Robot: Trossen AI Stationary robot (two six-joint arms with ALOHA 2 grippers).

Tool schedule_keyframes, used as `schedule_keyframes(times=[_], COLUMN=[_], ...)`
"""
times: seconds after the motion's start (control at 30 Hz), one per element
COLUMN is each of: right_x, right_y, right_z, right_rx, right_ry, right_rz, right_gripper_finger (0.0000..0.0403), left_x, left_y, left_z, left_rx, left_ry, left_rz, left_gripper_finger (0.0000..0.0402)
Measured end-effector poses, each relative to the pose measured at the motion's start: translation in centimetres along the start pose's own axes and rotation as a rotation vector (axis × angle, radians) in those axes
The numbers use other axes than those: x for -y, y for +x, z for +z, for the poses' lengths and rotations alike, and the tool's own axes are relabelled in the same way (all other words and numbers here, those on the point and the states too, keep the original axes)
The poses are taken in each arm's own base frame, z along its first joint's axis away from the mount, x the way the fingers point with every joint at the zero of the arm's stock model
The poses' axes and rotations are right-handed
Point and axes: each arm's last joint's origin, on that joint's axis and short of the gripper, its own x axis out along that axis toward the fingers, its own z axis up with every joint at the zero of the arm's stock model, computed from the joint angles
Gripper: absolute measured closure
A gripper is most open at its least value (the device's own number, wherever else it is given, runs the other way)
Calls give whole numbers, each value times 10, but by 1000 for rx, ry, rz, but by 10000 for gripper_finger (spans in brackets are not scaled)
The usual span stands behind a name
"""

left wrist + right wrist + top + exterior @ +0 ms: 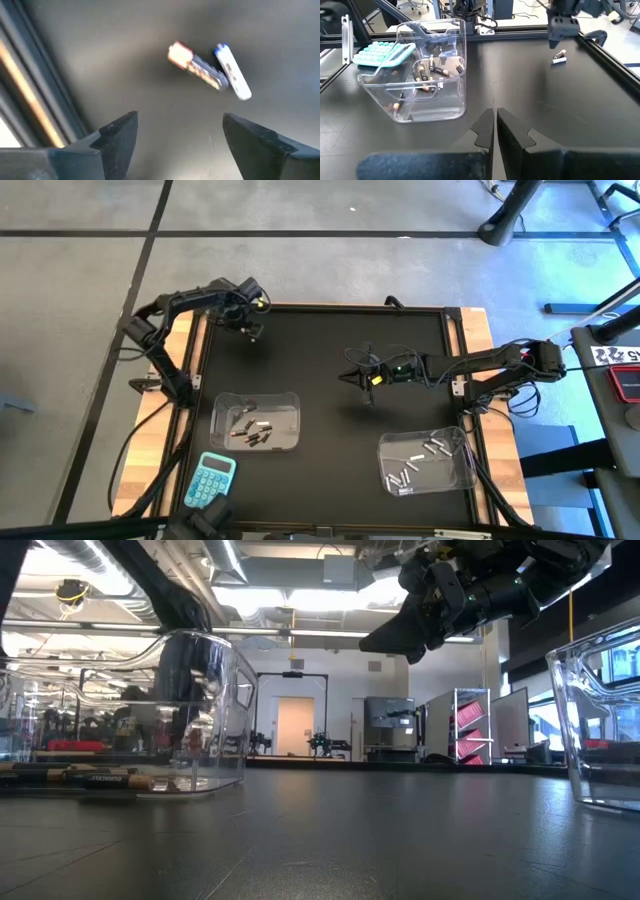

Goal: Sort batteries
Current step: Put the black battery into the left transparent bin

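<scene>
Left fingers (117, 137) spread wide above two touching batteries (210, 70), long axes angled apart

A black matte table top (330, 395) sits within a pale wooden frame (500, 460). On it stand two clear plastic tubs: one (256, 422) at the near left, the other (425, 460) at the near right. A light blue pocket calculator (210, 479) lies just beside the left tub, at the table's near left corner.
</scene>
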Motion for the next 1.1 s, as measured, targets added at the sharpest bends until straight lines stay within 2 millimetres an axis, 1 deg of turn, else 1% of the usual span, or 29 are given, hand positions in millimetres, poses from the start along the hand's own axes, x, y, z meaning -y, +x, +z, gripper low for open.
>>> schedule_keyframes(times=[0.17,0.33,0.47,0.67,0.77,0.83,0.9,0.97,1.03,1.1], right_x=[0,0,0,0,0,0,0,0,0,0], right_y=[0,0,0,0,0,0,0,0,0,0], right_z=[0,0,-3,-5,-5,-5,-5,-5,-5,-5], right_rx=[-2,-4,-26,-48,-48,-48,-48,-48,-48,-48], right_ry=[1,1,3,6,5,6,7,21,24,24], right_rz=[1,1,1,1,1,1,1,1,1,1], right_gripper_finger=[379,379,379,379,379,379,379,379,379,379], left_x=[-4,-12,-20,-18,-18,-18,-17,-16,-15,-11], left_y=[20,30,37,40,40,40,39,33,18,-2], left_z=[16,27,31,33,34,34,34,32,27,20], left_rx=[7,32,22,24,35,40,45,64,94,133], left_ry=[-74,-144,-177,-131,-99,-64,-21,24,49,86], left_rz=[-36,-63,-67,-80,-87,-89,-87,-61,-20,0], left_gripper_finger=[153,188,216,266,304,337,370,373,373,373])
